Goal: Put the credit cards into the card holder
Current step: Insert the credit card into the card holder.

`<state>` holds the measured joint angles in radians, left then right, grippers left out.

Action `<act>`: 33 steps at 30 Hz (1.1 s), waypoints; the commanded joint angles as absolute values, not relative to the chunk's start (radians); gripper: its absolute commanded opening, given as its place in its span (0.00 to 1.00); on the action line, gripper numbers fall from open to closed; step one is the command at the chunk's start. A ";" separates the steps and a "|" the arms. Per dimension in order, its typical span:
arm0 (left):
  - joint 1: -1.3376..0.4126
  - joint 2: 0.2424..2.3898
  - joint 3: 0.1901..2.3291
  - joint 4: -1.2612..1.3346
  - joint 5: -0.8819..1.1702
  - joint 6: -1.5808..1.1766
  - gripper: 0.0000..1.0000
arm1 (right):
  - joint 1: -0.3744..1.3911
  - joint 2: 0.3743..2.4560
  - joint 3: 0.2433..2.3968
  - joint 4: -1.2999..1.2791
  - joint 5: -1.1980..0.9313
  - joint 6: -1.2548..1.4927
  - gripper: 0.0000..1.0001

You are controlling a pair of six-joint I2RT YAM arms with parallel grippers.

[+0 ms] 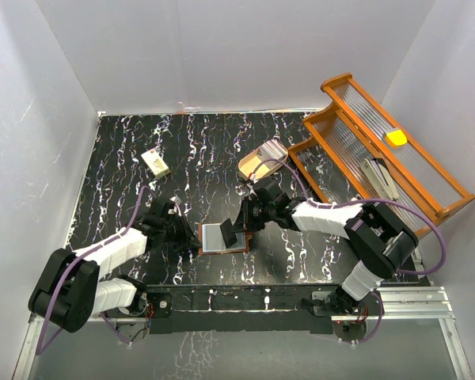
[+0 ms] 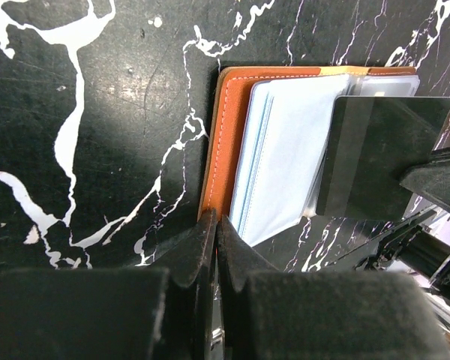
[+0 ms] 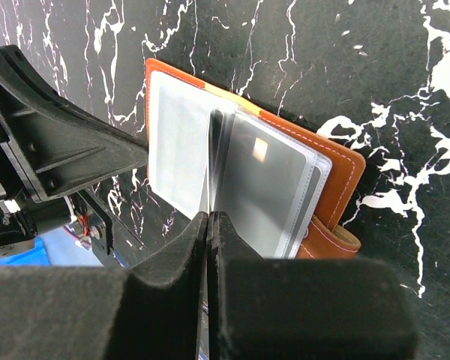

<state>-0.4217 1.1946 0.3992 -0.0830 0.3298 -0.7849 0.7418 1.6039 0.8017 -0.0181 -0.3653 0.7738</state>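
Note:
The brown leather card holder lies open on the black marble table, its clear sleeves fanned upward. My left gripper is shut on the holder's left leather edge, fingertips meeting at the rim. My right gripper is shut on one dark credit card, held on edge over the sleeves, jaws pressed together. More credit cards sit stacked in a beige oval tray behind the right arm.
A small cream block lies at the back left. An orange stepped rack with a yellow object fills the right side. White walls enclose the table on three sides.

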 commanded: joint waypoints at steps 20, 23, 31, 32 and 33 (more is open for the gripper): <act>-0.422 1.172 0.376 -0.109 0.341 -0.793 0.02 | 0.713 1.574 0.757 0.108 -0.421 0.871 0.00; -0.422 1.151 0.370 -0.116 0.338 -0.798 0.02 | 0.713 1.559 0.742 0.107 -0.406 0.877 0.00; -0.422 1.153 0.355 -0.106 0.340 -0.803 0.02 | 0.706 1.580 0.716 0.130 -0.410 0.877 0.00; -0.422 1.155 0.353 -0.106 0.340 -0.802 0.03 | 0.705 1.578 0.712 0.135 -0.409 0.877 0.00; -0.422 1.156 0.351 -0.106 0.339 -0.802 0.03 | 0.704 1.579 0.709 0.136 -0.410 0.878 0.00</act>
<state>-0.4217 1.1641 0.3737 -0.0845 0.3412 -0.8047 0.7139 1.5967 0.7216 0.0727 -0.4080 0.8715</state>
